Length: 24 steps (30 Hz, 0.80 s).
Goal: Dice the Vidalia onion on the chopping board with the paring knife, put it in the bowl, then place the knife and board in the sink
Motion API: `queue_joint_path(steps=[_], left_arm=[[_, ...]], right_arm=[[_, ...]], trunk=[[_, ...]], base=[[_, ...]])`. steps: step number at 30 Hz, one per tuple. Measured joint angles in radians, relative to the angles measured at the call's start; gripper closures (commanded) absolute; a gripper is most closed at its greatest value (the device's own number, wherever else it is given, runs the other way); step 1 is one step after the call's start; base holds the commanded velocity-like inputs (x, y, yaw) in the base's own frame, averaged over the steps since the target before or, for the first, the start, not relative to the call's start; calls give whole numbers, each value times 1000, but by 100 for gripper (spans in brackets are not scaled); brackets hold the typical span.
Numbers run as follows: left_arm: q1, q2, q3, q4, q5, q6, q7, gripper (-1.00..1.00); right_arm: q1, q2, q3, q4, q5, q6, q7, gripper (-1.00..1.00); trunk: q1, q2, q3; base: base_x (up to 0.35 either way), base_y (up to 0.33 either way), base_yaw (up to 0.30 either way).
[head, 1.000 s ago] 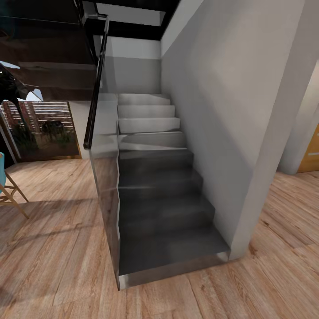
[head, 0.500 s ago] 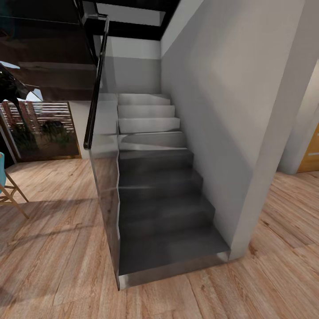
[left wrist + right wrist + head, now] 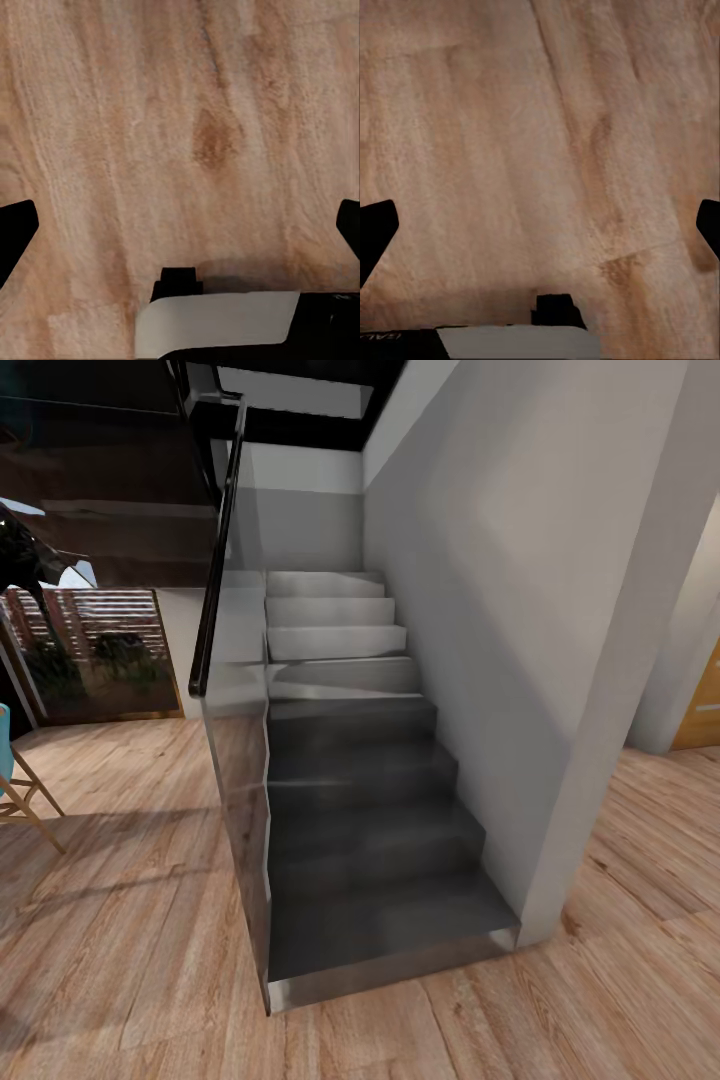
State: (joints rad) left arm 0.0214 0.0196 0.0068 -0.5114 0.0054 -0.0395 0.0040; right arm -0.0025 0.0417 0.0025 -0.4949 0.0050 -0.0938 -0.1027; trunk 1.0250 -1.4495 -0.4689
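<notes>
The onion, sink, chopping board, paring knife, bowl and countertop are out of view. In the left wrist view my left gripper [image 3: 180, 225] hangs open over wooden floor planks, with nothing between its dark fingertips [image 3: 15, 229]. The right wrist view has my right gripper [image 3: 540, 229] open too, above bare wooden floor, its fingertips [image 3: 375, 229] at the frame's two sides.
A dark grey staircase [image 3: 370, 840] rises straight ahead, with a glass balustrade and black handrail [image 3: 215, 560] on its left and a white wall [image 3: 540, 620] on its right. Wooden floor [image 3: 120, 920] spreads left and right. A blue chair with wooden legs [image 3: 15, 780] stands at far left.
</notes>
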Motion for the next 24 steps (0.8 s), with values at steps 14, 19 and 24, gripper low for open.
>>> queue_joint_path(steps=[14,19,24], left_arm=[[0,-3,5,-488,9,8,57,-100],[0,-2,2,-601,24,8,66,-100],[1,0,43,-820,38,29,70,-100]], right_arm=[[0,-11,-2,-502,4,-80,-63,-100],[0,-11,-2,-572,3,-165,-67,-100],[0,-11,-2,-719,4,-187,-110,-100]], trunk=[[0,0,0],[0,0,0],[0,0,0]], base=[[0,0,0],[0,0,0],[0,0,0]])
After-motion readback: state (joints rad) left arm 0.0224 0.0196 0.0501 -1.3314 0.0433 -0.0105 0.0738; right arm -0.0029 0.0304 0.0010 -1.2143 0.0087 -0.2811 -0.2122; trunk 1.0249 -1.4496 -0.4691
